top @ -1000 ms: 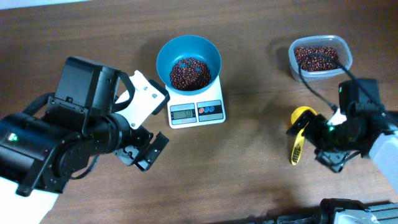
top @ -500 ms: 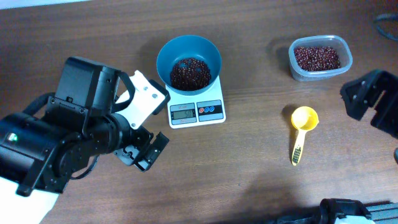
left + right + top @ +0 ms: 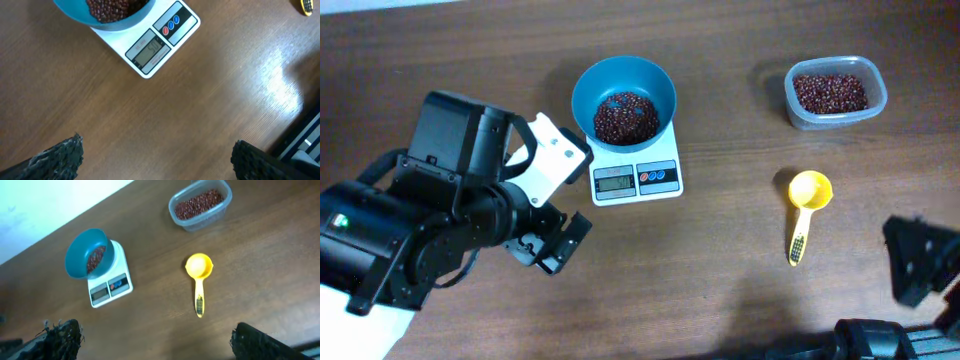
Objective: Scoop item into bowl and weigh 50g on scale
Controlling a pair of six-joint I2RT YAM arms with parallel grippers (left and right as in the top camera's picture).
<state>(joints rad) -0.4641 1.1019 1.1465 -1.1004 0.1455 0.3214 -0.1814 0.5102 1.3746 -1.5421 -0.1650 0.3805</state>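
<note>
The teal bowl (image 3: 620, 73) stands on the white scale (image 3: 636, 180) and holds a pile of dark red-brown beans (image 3: 625, 117). More beans fill the clear tub (image 3: 835, 93) at the back right. In front of the tub the yellow scoop (image 3: 807, 205) lies flat on the table with nothing in it. My left gripper (image 3: 157, 150) is open over bare wood, in front of and to the left of the scale (image 3: 160, 42). High above the table, my right gripper (image 3: 156, 332) is open and holds nothing. The scoop (image 3: 199, 270) and bowl (image 3: 77, 260) lie far below it.
My bulky left arm (image 3: 430, 220) covers the table's left side. At the lower right edge of the overhead view only a dark part of my right arm (image 3: 920, 262) shows. Wooden tabletop surrounds the scale and scoop.
My right arm has pulled away from the yellow scoop to the lower right edge, leaving it on the table. The left arm, bowl and scale have not moved.
</note>
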